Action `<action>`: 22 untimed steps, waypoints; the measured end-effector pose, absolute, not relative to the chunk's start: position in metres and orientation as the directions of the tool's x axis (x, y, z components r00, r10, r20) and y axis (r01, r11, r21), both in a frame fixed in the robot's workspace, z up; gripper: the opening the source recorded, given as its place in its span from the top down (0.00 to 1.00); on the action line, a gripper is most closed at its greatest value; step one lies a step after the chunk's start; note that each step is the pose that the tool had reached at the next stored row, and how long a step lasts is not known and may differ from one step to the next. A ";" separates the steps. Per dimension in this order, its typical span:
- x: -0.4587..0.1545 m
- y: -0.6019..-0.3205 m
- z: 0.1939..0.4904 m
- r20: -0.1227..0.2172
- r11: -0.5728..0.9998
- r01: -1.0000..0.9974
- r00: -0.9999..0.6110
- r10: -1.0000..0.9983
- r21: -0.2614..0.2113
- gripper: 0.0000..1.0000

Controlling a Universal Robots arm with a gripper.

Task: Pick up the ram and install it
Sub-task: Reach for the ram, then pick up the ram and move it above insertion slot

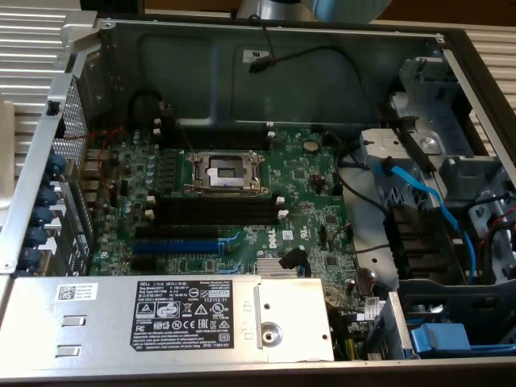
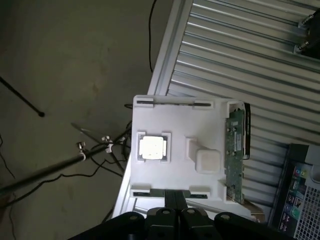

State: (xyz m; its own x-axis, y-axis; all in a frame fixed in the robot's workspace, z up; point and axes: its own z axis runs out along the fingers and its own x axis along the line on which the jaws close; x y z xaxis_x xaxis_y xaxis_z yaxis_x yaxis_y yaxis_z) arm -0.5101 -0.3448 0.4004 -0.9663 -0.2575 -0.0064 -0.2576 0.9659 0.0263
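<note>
End effector: the fingers of the end effector [image 2: 175, 200] are seen pressed together with nothing gripped between them, framed against 1 edge of a white tray [image 2: 175, 120].
Ram: the ram [image 2: 234, 156] is seated on edge in a groove along 1 side of the tray, well apart from the end effector.
Tray: 1 square silver chip [image 2: 152, 148] is held in a recess, and a raised white block [image 2: 206, 161] is set between it and a green card. The tray is placed at the edge of a ribbed metal bench [image 2: 240, 60].
Floor: a dark floor [image 2: 65, 60] is shown beside the bench, crossed by black cables [image 2: 150, 35].
Case: in the exterior view an open case [image 1: 201, 56] is laid flat, its green board [image 1: 306, 185] exposed.
Socket: an open, metal-framed socket [image 1: 225, 171] is fixed near the middle of the board.
Slots: long black slots [image 1: 214, 211] with white end clips are lined up between the socket and a blue slot [image 1: 176, 244].
Power unit: a grey box [image 1: 97, 322] with a black label is mounted along the case's near side.
Arm: part of the pale blue arm [image 1: 339, 8] is caught at the exterior view's upper edge.
</note>
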 end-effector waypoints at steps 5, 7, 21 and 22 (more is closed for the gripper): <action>-0.515 -0.341 0.400 -0.006 0.965 -0.259 -0.966 -0.259 0.026 0.90; -0.515 -0.341 0.400 -0.006 0.965 -0.260 -0.966 -0.260 0.026 0.90; -0.516 -0.341 0.400 -0.006 0.950 -0.311 -0.950 -0.311 0.025 0.90; -0.516 -0.341 0.400 -0.006 0.944 -0.328 -0.945 -0.328 0.025 0.90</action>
